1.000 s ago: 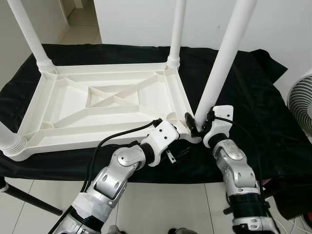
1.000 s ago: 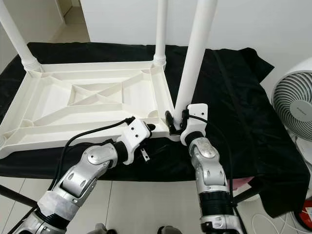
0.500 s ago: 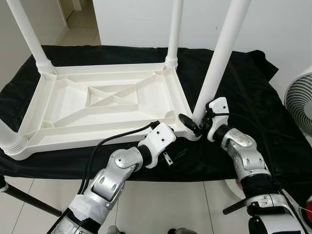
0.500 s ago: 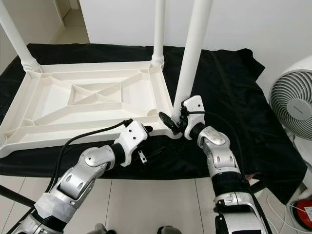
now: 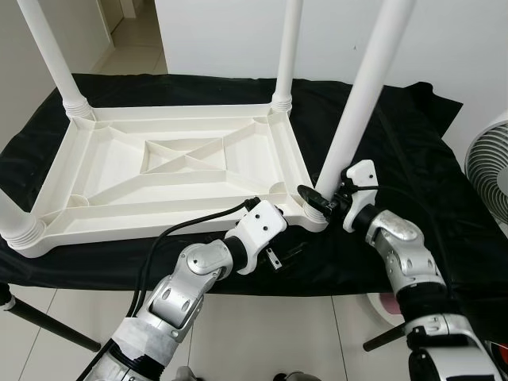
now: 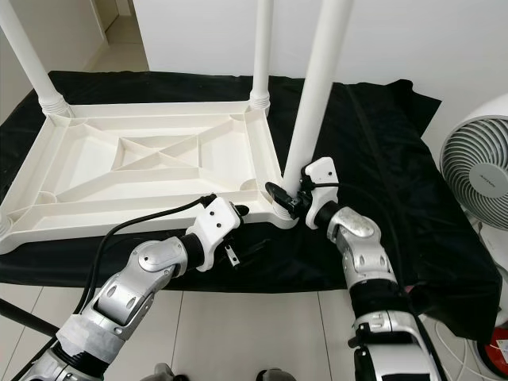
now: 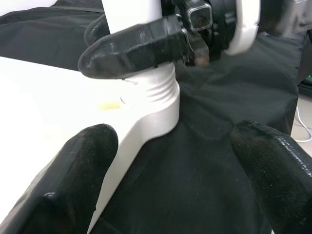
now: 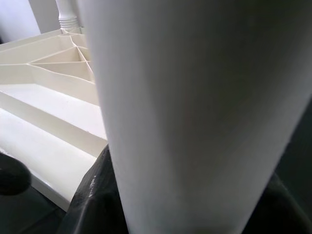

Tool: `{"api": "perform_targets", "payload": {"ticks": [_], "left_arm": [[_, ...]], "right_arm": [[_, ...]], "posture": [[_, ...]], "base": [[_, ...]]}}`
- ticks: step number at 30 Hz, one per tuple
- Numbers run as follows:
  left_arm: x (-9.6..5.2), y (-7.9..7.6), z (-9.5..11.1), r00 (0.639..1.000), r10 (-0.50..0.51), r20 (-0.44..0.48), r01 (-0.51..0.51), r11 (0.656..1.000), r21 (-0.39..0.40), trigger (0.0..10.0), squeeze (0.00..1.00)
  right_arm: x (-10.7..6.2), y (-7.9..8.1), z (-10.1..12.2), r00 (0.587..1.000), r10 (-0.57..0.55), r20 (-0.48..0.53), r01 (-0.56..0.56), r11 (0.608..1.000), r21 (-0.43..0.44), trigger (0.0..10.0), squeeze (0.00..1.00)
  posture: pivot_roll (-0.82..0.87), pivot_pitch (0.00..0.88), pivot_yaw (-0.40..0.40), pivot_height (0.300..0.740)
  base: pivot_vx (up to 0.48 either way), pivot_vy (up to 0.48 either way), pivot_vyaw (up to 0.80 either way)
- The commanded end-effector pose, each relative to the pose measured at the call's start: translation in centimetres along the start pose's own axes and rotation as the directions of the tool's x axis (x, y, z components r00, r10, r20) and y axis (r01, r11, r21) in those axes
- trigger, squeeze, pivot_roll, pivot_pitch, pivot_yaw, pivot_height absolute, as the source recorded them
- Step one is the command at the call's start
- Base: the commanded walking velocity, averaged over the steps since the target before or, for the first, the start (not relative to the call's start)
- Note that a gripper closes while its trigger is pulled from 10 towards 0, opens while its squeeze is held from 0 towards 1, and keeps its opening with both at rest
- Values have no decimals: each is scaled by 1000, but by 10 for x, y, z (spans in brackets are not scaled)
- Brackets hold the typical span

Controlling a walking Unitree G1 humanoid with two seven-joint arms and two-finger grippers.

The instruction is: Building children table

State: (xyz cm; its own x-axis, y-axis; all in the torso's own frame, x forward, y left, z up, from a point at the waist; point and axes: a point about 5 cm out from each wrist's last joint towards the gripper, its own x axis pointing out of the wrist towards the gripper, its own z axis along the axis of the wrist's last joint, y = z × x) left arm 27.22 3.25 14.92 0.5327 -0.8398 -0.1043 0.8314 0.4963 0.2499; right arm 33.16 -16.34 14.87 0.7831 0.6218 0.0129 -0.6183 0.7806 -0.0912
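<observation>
White ribbed plastic table (image 5: 175, 171) – right gripper (image 5: 321, 202) fingers clamp its round leg (image 5: 361, 95) – left gripper (image 5: 278, 250) fingers spread

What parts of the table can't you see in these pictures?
- Tops of the white legs: cut off by the upper edge in both eye views.
- Thread inside the near-right socket: covered by the leg and the right pincer clamped on it.
- The tabletop's smooth face: turned down against the black cloth.
- Left pincer: open, its fingers blurred.
</observation>
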Motion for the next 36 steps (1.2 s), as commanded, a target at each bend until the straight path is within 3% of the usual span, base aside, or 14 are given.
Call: {"api": "perform_targets", "payload": {"ticks": [1,8,12,13,14,16,18,21,23,27,33,34,36], "left_arm": [[0,-3,2,1000,-9,10,8,1000,10,10000,0],[1,-2,3,1000,-5,13,4,1000,6,10000,0],[1,-2,3,1000,-4,15,4,1000,3,10000,0],[1,-2,3,1000,-4,15,4,1000,3,10000,0],[1,-2,3,1000,-5,16,5,1000,4,10000,0],[1,-2,3,1000,-7,16,7,1000,4,10000,0],[2,-3,3,1000,-9,17,9,1000,6,10000,0],[2,-3,3,1000,-9,18,9,1000,7,10000,0],[3,-2,4,1000,-9,20,9,1000,7,10000,0],[3,-2,4,1000,-10,22,10,1000,9,10000,0],[4,-2,6,1000,-14,27,14,1000,16,10000,0],[4,-1,6,1000,-13,28,13,1000,17,10000,0],[4,-1,6,1000,-11,29,11,1000,18,10000,0]], "right_arm": [[1,8,-8,1000,12,-12,-11,997,76,10000,0],[3,16,-2,987,-159,10,157,983,99,10000,0],[3,22,0,939,-344,-11,344,934,97,10000,0],[3,22,0,939,-344,-11,344,934,97,10000,0],[1,23,-1,910,-414,-18,414,906,91,10000,0],[-1,24,-1,899,-437,-24,438,895,88,10000,0],[-6,26,-5,830,-556,-46,558,822,113,10000,0],[-8,27,-6,802,-595,-54,596,793,121,10000,0],[-13,34,-8,726,-684,-72,687,717,115,10000,0],[-12,44,-11,711,-697,-97,703,700,126,10000,0],[-8,46,-1,721,-690,-67,692,713,113,10000,0],[-7,46,0,721,-690,-64,692,712,115,10000,1000],[-5,47,2,738,-672,-52,672,727,141,10000,1000]], "posture": [[-93,56,-10,740],[-97,62,-11,740],[-97,62,-11,740],[-97,62,-11,740],[-106,57,-17,740],[-106,57,-17,740],[-106,54,-21,740],[-106,54,-21,740],[-105,50,-24,740],[-102,39,-24,740],[-105,33,-24,740],[-101,31,-26,740],[-98,31,-27,740]], "base": [[0,0,0],[0,0,0],[0,0,0],[0,0,0],[0,0,0],[0,0,0],[0,0,0],[0,0,0],[0,0,0],[0,0,0],[0,0,0],[0,0,0],[0,0,0]]}}
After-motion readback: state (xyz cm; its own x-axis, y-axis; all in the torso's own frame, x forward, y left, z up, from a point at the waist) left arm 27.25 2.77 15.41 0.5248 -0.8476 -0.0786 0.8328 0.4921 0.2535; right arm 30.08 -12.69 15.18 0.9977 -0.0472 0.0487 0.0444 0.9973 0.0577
